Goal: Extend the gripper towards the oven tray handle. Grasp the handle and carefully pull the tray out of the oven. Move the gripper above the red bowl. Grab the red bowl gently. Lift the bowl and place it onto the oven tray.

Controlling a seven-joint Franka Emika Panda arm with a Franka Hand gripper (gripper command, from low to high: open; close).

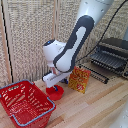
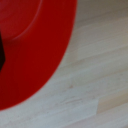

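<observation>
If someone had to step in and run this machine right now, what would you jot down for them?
Gripper: down at the red bowl, its blue fingers in sight; it is open, not shut on the bowl.
Red bowl: on the wooden table, between the red wire basket and an orange packet. The wrist view shows its rim very close.
Oven: at the exterior view's right, with the tray showing at its open front.
Done: tray seems pulled out; arm has reached the bowl.
Left: secure the grip, lift the bowl and set it on the tray.
</observation>
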